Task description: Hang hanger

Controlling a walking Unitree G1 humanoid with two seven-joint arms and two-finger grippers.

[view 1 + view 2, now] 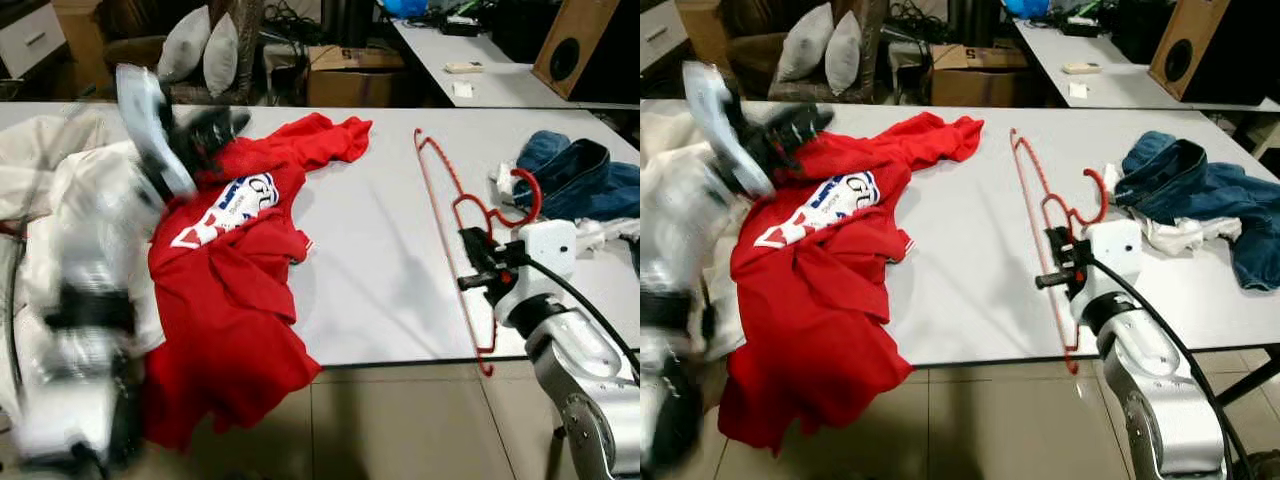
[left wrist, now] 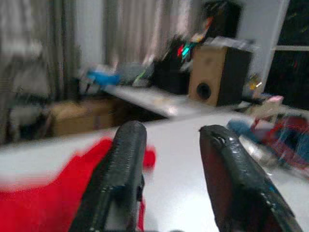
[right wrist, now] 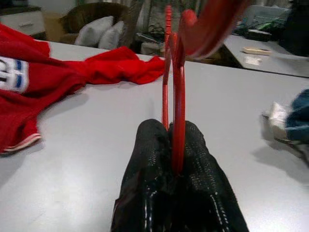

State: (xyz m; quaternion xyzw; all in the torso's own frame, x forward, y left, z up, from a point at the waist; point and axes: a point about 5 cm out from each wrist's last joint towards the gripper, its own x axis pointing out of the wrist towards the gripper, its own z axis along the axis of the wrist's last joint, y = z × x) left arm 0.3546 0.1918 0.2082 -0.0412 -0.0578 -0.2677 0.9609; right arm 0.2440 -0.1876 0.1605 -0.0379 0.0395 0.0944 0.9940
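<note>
The red hanger (image 1: 1040,215) is held up above the white counter (image 1: 960,260), right of centre. Its long straight bar runs from the far side toward the near edge, and the near end projects just past that edge. Its hook (image 1: 1098,196) curves to the right, toward a heap of blue denim (image 1: 1200,200) on the right part of the counter.

The right tool (image 1: 1060,262) is at the hanger's neck, where the wire loops below the hook. In the right wrist view its 2 black fingers (image 3: 193,164) are clenched together on the red wire, grasping the hanger, which rises from between them. The silver right arm (image 1: 1150,390) reaches up from below the near counter edge.

The left tool (image 1: 215,125) is raised above the left part of the counter, over the upper part of a red shirt (image 1: 830,290); this arm is blurred in both eye views. In the left wrist view its 2 fingers (image 2: 120,179) stand well apart with nothing between them, so it is released.

The red shirt, with a white and blue print on the chest, is spread over the left part of the counter, and its lower part hangs over the near edge toward the tiled floor (image 1: 980,420). White cloth (image 1: 60,170) lies bunched at the far left, beside the shirt. A small pale cloth (image 1: 1175,235) sits against the denim.

Beyond the counter stand a cardboard box (image 1: 975,75), 2 grey cushions (image 1: 825,45) and a wooden speaker (image 1: 1185,40).
</note>
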